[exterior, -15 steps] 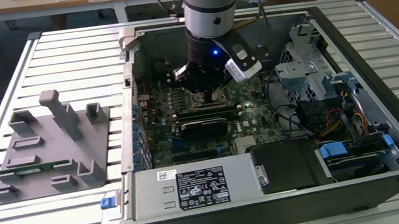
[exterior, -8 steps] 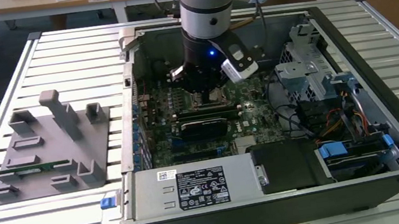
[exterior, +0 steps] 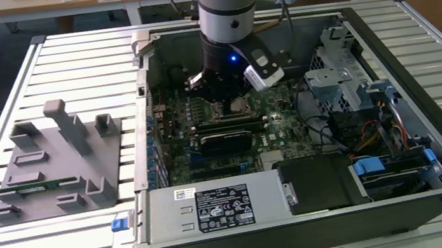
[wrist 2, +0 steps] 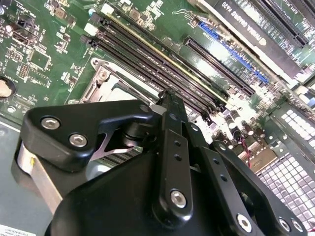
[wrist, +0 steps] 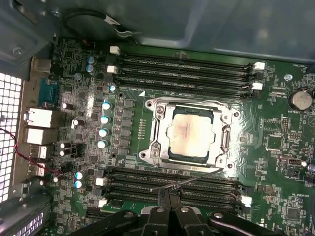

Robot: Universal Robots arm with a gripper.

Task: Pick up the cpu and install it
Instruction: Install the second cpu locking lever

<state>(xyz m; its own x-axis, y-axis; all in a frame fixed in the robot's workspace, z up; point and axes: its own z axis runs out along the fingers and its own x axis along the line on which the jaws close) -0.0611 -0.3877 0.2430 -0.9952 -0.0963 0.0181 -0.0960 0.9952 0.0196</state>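
Gripper: the gripper [wrist: 170, 199] hangs low over the motherboard [wrist: 275, 147] inside the open computer case [exterior: 380, 32], its fingers pressed together and holding nothing, tips over the memory slots [wrist: 172, 184] just beside the socket.
Cpu: the cpu [wrist: 189, 133] lies flat in the socket frame [wrist: 157, 123], silvery top up, apart from the gripper.
Socket: the frame looks open around the chip; a thin lever wire [wrist: 197, 178] runs slantwise near the fingertips.
Step, as I judge it: the chip appears seated, so the work is about securing it.
Doing it well: keep the tips clear of the chip's top, press straight and gently, and avoid the memory slots on both sides.
Outside: a gray fixture tray [exterior: 47, 166] sits on the slatted table [exterior: 66, 54], well apart.
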